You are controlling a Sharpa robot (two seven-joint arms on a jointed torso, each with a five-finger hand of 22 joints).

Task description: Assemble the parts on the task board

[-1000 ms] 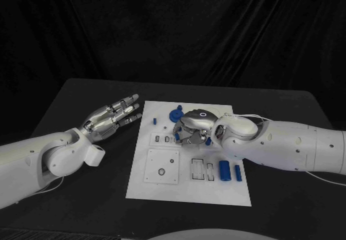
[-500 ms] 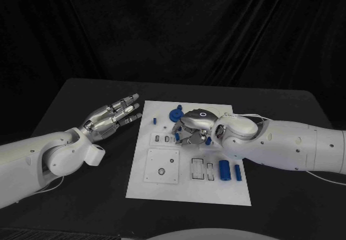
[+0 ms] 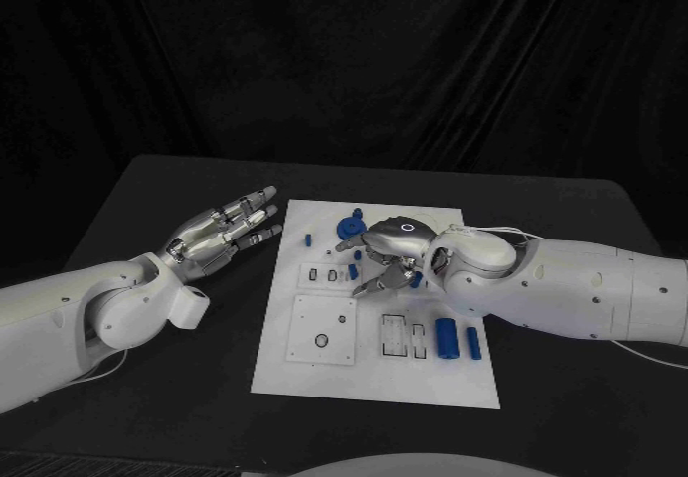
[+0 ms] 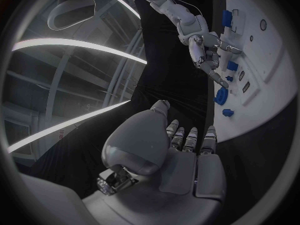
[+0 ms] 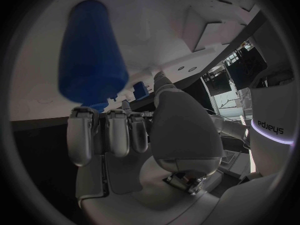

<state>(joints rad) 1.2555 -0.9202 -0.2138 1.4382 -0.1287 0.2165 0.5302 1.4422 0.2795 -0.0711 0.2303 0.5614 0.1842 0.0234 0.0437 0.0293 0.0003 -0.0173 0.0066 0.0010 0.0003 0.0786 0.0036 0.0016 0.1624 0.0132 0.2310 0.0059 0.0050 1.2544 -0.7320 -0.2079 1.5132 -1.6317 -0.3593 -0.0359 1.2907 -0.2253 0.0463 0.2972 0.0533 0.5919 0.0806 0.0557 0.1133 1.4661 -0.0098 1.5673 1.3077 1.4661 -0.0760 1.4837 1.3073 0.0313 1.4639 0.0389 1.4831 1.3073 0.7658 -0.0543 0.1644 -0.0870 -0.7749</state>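
— Cylinders (image 3: 446,339) are seen lying side by side at the near right of the task board (image 3: 330,383). They are judged rigid, light and smooth, so a hold across the middle is advised to stop them rolling.
— Noted. Further in, the right hand (image 3: 385,260) is poised over the board's middle, with a small blue peg (image 3: 353,270) at its fingertips. It is not pinched.
— Beyond, the left hand (image 3: 223,234) is held off the board's left edge, fingers spread, nothing gripped.
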